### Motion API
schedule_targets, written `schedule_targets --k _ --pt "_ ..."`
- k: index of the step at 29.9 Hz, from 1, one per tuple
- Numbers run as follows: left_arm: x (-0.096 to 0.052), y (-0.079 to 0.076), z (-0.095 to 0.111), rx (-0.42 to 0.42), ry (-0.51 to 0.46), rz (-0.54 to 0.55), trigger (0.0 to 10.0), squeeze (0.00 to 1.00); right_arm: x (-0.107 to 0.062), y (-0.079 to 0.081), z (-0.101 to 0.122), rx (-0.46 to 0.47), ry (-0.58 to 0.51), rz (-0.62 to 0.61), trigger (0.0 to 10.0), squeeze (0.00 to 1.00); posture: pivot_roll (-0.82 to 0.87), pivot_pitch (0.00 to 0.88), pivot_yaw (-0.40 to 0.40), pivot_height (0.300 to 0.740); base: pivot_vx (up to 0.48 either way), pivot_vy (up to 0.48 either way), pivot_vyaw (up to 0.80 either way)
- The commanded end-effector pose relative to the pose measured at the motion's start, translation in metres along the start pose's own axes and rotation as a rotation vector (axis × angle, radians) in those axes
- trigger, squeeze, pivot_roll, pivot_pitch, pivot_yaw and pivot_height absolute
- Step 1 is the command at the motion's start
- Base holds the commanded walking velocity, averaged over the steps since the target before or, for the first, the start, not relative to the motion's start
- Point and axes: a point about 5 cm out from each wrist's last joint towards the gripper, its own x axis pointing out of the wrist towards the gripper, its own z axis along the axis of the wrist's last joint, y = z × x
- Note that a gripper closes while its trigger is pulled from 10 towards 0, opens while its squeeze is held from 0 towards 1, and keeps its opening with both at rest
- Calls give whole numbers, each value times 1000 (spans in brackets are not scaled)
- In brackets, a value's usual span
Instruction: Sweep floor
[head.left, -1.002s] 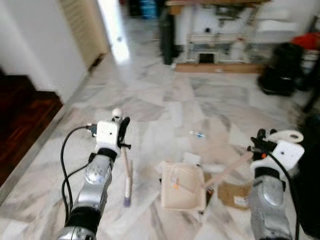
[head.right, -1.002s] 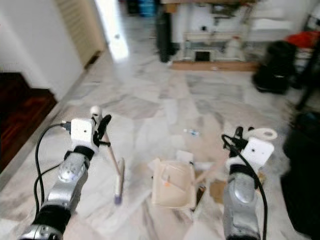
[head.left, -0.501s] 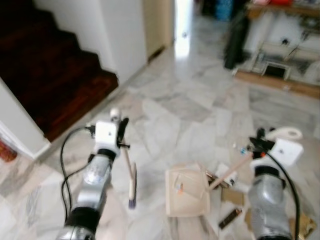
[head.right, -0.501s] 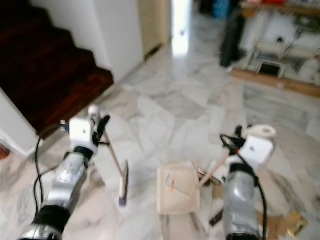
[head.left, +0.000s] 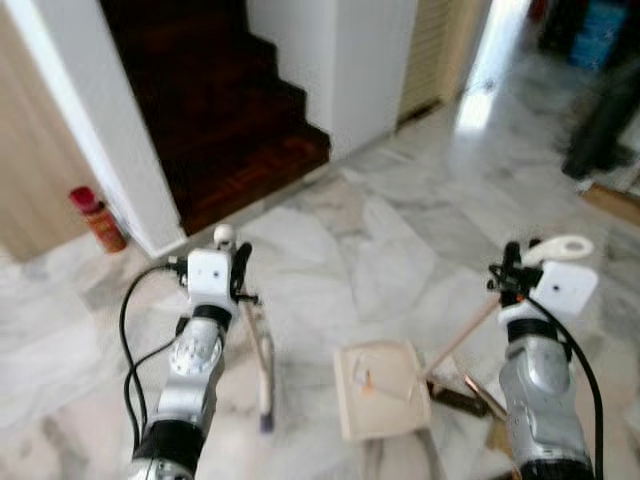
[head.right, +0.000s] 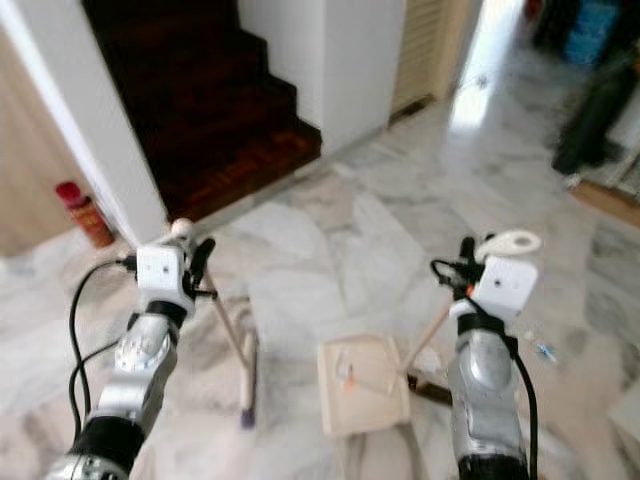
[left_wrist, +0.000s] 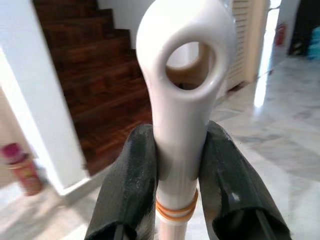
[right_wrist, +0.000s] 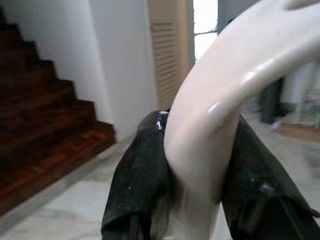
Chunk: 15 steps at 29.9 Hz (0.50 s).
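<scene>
My left gripper (head.left: 238, 272) is shut on the white top of a small broom handle (left_wrist: 181, 100); the broom (head.left: 263, 370) slants down to its dark bristle tip on the marble floor. My right gripper (head.left: 512, 268) is shut on the cream dustpan handle (right_wrist: 220, 110). A thin stick runs from it down to the cream dustpan (head.left: 382, 388), which rests on the floor between my arms and holds a few bits of litter, one orange.
Dark wooden stairs (head.left: 215, 90) rise ahead to the left beside a white wall. A red can (head.left: 98, 218) stands by the wall at left. A louvred door (head.left: 435, 50) and a bright doorway lie ahead right. Cardboard scraps (head.left: 470, 395) lie right of the dustpan.
The camera has swung left: the stairs and red can have come into view and the far shelves have slid off right. Both grippers keep their hold on broom and dustpan.
</scene>
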Motion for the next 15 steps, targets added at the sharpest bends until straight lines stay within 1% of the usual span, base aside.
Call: schedule_targets --k 1,15 --pt "6 -4 13 3 -69 -6 10000 0 3 3 9 22 -42 11 10000 0 -139 0 -3 740 0 0 794" --pt "5 -2 13 11 -69 -12 10000 0 1 5 7 35 -38 19 10000 0 -129 0 15 740 0 0 794"
